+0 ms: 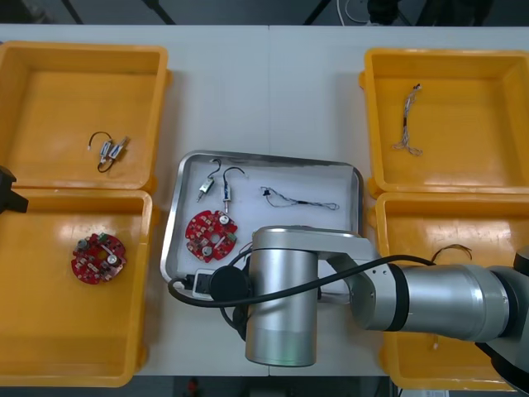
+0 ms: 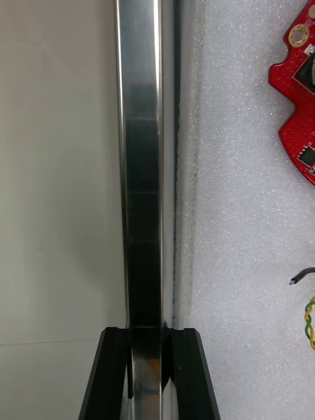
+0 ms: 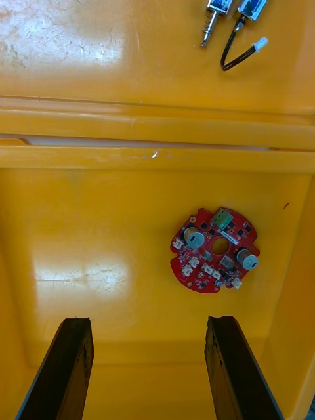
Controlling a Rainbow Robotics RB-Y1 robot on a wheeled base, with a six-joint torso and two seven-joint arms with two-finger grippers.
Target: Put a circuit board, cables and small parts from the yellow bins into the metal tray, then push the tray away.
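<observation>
Metal tray (image 1: pixel 355 178) mid-table, loaded with circuit board (image 1: pixel 211 234), cable (image 1: pixel 302 198) and small metal parts (image 1: pixel 216 186). Likely to swivel or slip free when pushed, given a hold toward the near rim's left end (off-centre, so a turning shove). Near rim pinched in the right gripper (image 2: pixel 147 341), fingers narrowly parted. Left gripper (image 3: pixel 147 354) wide open, empty, over a left yellow bin (image 3: pixel 65 197).

Right tool (image 2: pixel 149 336) clamped narrow on a grip, left tool (image 3: pixel 149 323) spread wide
</observation>
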